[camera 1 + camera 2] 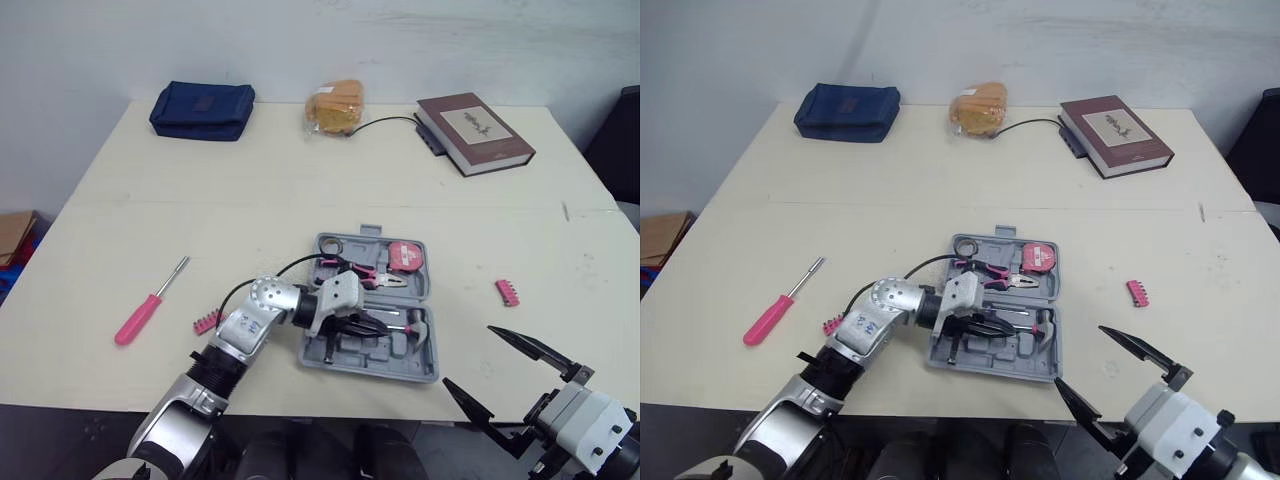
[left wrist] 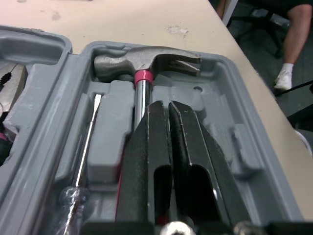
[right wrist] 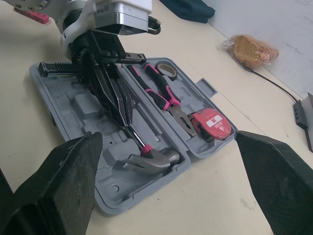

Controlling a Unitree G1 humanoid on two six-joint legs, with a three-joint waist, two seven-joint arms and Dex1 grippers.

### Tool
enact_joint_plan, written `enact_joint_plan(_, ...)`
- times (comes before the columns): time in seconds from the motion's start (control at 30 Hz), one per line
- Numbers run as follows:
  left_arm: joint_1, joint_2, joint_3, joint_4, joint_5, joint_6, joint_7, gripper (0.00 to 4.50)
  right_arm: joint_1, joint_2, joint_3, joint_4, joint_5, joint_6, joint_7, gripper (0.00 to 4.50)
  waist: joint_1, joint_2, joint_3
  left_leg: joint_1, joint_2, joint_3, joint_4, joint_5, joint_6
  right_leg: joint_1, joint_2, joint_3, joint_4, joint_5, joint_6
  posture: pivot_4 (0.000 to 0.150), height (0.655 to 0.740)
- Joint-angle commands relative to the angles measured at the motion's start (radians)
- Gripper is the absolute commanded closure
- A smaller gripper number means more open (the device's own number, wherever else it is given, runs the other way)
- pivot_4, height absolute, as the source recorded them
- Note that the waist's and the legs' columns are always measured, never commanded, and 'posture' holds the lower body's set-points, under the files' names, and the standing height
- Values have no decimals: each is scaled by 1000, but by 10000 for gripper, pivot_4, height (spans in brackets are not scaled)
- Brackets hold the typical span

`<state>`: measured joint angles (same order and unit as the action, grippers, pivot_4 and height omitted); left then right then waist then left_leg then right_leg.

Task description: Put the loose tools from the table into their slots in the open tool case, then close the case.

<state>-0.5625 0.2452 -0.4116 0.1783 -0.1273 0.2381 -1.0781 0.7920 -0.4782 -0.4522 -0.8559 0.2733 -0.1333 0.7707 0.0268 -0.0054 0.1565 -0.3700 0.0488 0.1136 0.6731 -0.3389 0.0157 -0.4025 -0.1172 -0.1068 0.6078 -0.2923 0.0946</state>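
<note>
Toward the left of the worktop (image 1: 100, 200) lay the loose screwdriver (image 1: 150, 302), with a glossy pink handle and thin steel shank. A ribbed pink bit strip (image 1: 206, 322) rested just beside the left arm. Next came the tool case (image 1: 325, 357), grey moulded plastic lying open. The left gripper (image 2: 169, 104) was down inside it, jaws together along the chromed shaft of the hammer (image 2: 146, 61); whether they nipped it I could not tell. The steel head sat in its recess, so the job looked to be pressing the shaft flat, then lifting straight up, clear of the ridged walls. Further right lay a second bit strip (image 1: 507, 292), and the right gripper (image 1: 468, 355) hovered with jaws wide apart.
</note>
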Motion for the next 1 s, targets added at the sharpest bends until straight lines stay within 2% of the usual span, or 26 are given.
enact_joint_plan(0.03,-3,-3,-3,30,45,9,61,44161,6,8,-6,-15,2,-23,-11,0,0,0,0,0,0,0,0,0,0,0,0,0,0,0,0,1500,7400)
enact_joint_plan(0.33,2,38,-60,52,111,70,87,44161,6,6,-10,-13,6,-22,-10,0,0,0,0,1,1,0,4,0,0,2,-1,0,1,0,-1,1500,7400)
enact_joint_plan(0.5,7,55,-97,68,136,155,94,44161,4,6,-9,-10,4,-25,-12,0,0,0,-2,2,1,-2,3,0,0,5,-1,2,1,-3,-7,1500,7400)
enact_joint_plan(0.7,2,66,-170,160,217,127,140,44161,1,11,-8,-8,-4,-28,-20,0,0,-4,-9,10,2,-4,1,-1,-1,13,-2,3,-3,-8,-15,1500,7400)
enact_joint_plan(0.8,-1,64,-179,187,218,98,144,44161,4,11,-14,-10,-5,-30,-21,0,-1,-3,-12,18,2,-5,-9,-3,-6,27,-9,0,-17,-9,-18,1500,7400)
enact_joint_plan(0.9,-2,73,-182,203,220,32,139,44161,10,11,-24,-11,-1,-33,-22,0,-1,0,-14,19,2,-7,-10,-4,-6,28,-10,0,-20,-9,-17,1500,7400)
enact_joint_plan(0.97,6,57,-144,198,170,-23,123,44161,17,12,-30,-11,0,-38,-20,0,0,0,-14,19,2,-8,-10,-4,-6,28,-10,0,-20,-9,-17,1500,7400)
enact_joint_plan(1.0,10,37,-96,182,106,-71,97,44161,21,12,-36,-12,2,-40,-20,0,0,0,-14,19,2,-8,-10,-4,-6,28,-11,0,-20,-9,-17,1500,7400)
